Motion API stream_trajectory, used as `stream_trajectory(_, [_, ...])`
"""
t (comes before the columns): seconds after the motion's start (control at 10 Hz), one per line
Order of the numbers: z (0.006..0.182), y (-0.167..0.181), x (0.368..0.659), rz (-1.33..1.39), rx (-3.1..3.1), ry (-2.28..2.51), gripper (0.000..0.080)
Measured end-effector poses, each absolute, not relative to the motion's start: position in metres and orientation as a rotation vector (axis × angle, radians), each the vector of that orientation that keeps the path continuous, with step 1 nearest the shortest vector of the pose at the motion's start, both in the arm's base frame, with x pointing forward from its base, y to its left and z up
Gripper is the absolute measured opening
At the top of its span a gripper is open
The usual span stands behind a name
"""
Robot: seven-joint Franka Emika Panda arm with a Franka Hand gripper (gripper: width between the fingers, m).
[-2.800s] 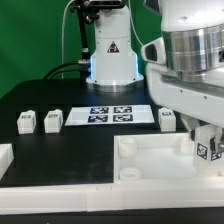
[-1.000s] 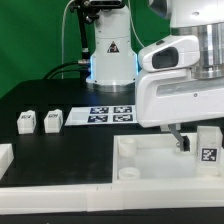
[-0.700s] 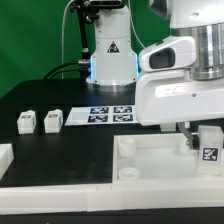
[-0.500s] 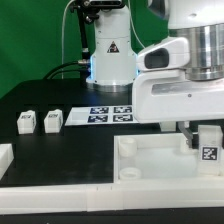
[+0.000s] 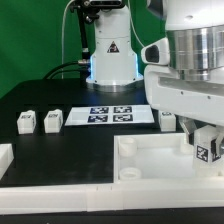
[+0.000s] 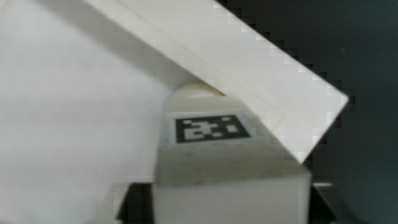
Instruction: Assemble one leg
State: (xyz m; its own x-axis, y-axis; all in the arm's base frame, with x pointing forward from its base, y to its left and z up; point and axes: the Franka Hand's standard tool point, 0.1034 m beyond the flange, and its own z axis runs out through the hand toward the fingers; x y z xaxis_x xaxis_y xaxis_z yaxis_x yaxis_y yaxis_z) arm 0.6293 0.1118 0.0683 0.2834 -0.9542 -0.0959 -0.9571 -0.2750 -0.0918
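Now your gripper (image 5: 207,146) is still closed around the small white tagged cuboid leg (image 5: 207,150) standing at the large white tray-like part's (image 5: 150,160) three-o'clock corner, so seating continues.

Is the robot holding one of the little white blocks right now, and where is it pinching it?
Yes. The gripper holds a leg, with its fingers pinching the block's two opposite sides, over a corner of the big white tray part.
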Motion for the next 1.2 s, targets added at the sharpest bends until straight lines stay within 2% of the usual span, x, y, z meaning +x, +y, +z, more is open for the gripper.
stream_trajectory(0.4, [0.068, 0.115, 0.628, 0.134, -1.946, 2.240, 0.0300])
stream_trajectory(0.7, [0.067, 0.117, 0.626, 0.140, -1.959, 2.234, 0.0298])
stream_trajectory(0.8, [0.067, 0.117, 0.627, 0.126, -2.040, 2.156, 0.0505])
stream_trajectory(0.9, [0.067, 0.121, 0.628, 0.092, -2.183, 1.999, 0.0505])
stream_trajectory(1.0, [0.069, 0.122, 0.628, 0.065, -2.344, 1.806, 0.0623])
stream_trajectory(1.2, [0.068, 0.122, 0.626, 0.040, -2.516, 1.556, 0.0641])
